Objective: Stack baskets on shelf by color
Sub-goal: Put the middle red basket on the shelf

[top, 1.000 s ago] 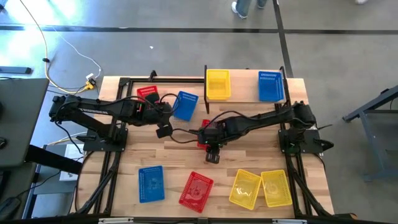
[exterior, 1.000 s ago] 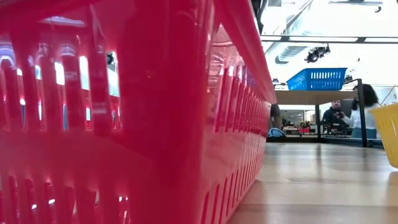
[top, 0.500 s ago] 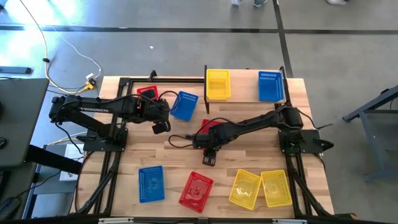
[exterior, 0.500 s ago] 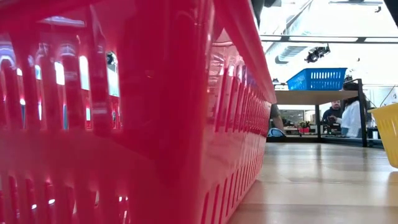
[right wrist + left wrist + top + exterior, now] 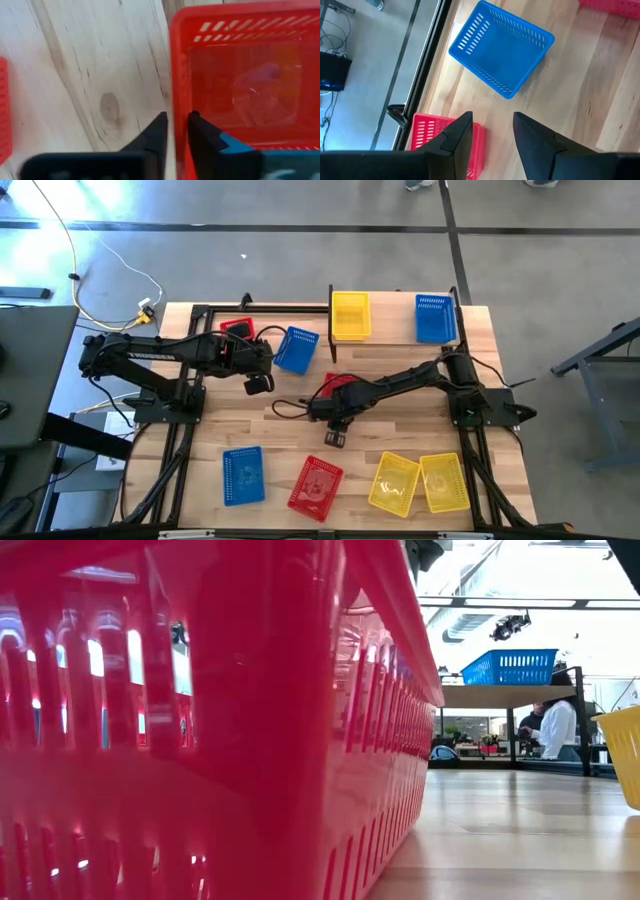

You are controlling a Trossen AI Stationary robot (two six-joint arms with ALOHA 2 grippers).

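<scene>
A red basket (image 5: pixel 343 383) sits at the table's middle, and my right gripper (image 5: pixel 333 398) is closing on its wall. On the shelf (image 5: pixel 392 322) at the far right stand a yellow basket (image 5: pixel 350 315) and a blue basket (image 5: pixel 434 318). My left gripper (image 5: pixel 492 132) hovers open at the far left, over bare wood between a blue basket (image 5: pixel 500 55) and a red basket (image 5: pixel 437 135); it touches neither. The low view is filled by a near red basket (image 5: pixel 200 740). My right gripper has the red basket's wall at its rim (image 5: pixel 177 107) between its fingers, one finger (image 5: pixel 200 137) inside the basket and the other (image 5: pixel 159 135) outside. The fingers come from above, pointing down. The basket is upright, open side up.
Along the near edge lie a blue basket (image 5: pixel 242 475), a red one (image 5: pixel 316 485) and two yellow ones (image 5: pixel 393 482) (image 5: pixel 444 482). Black frame rails border the table. People show in the room beyond the table (image 5: pixel 555 730).
My right gripper has gone down at the middle red basket. The baskets have kept their places.
</scene>
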